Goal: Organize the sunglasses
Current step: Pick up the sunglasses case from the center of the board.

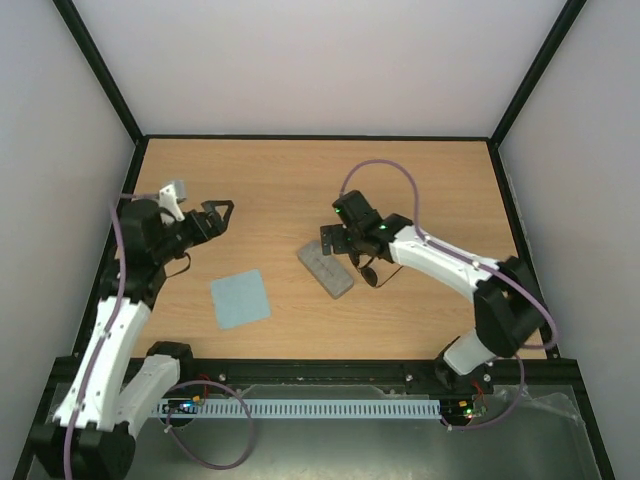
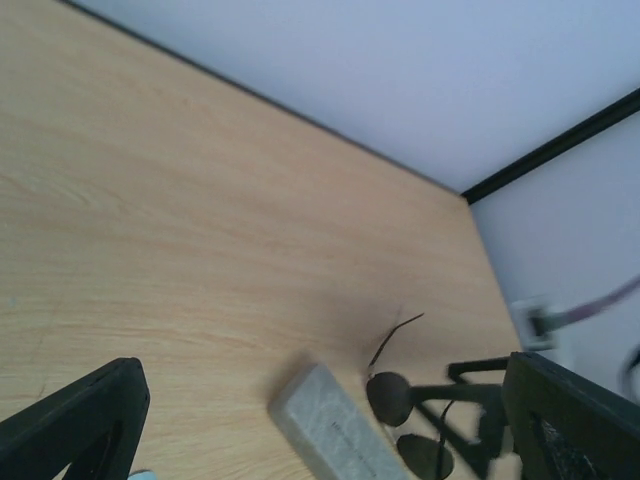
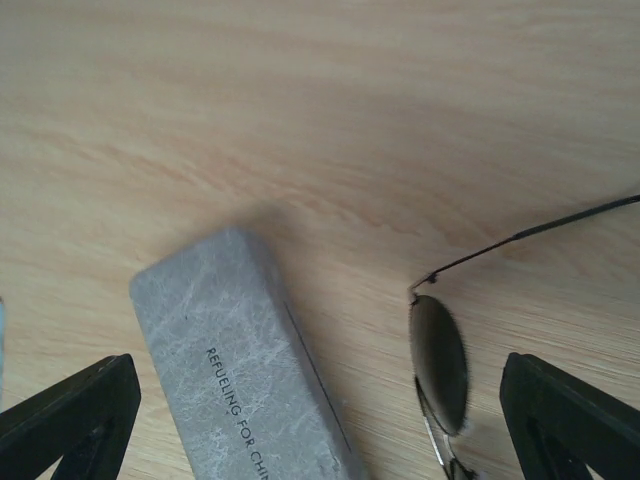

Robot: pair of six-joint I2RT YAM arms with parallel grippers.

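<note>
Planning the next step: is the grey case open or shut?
Shut: the grey case lies flat beside the sunglasses, lid closed along its seam, no lining showing.

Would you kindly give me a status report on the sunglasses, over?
Left tool open, empty, off to the side. Right tool open, over sunglasses and closed grey case, lying side by side on table. Blue cloth apart, nothing blocking.

White links (image 1: 440, 262), black joints (image 1: 505, 305), lilac cables (image 1: 380, 165); black left claw (image 1: 221, 208), right claw (image 1: 343, 248).
</note>
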